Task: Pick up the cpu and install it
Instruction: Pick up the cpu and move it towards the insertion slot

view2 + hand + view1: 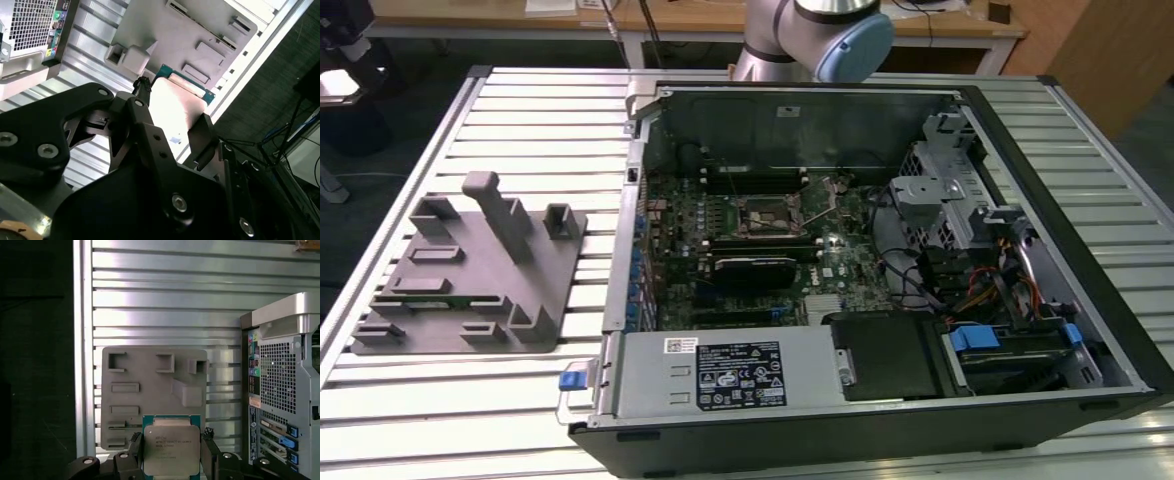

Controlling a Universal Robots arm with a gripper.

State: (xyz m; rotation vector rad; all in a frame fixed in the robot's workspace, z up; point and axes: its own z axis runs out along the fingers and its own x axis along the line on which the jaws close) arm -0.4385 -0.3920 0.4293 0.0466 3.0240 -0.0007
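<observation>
The gripper (171, 456) is clamping the cpu (171, 442) between its two black fingers (209, 452), one finger pressing on each of two opposite side edges; the jaws are standing at a narrow gap no wider than the chip and holding it. In the first wrist view the cpu is showing its silver metal top framed by a green rim; in the second wrist view the cpu (175, 102) is glaring pale, with a strip of the green rim showing along one side, and the gripper (172, 110) is bracketing it from both sides.

Behind the held chip a grey holder block (150, 370) is lying flat on the slatted metal table (165, 300); the cpu is overlapping one edge of the block in the first wrist view, but it is not touching the block.

In the exterior view the holder block (467, 270) is sitting near the table (534, 120) edge at the exterior view's left; an open computer case (854, 440) is lying just beside it, taking up the middle of the table and reaching toward the edge at the exterior view's right; a black socket frame (766, 214) is sitting in the middle of the motherboard (847, 265) inside the case; the robot arm (807, 35) is rising at the table's far edge.
</observation>
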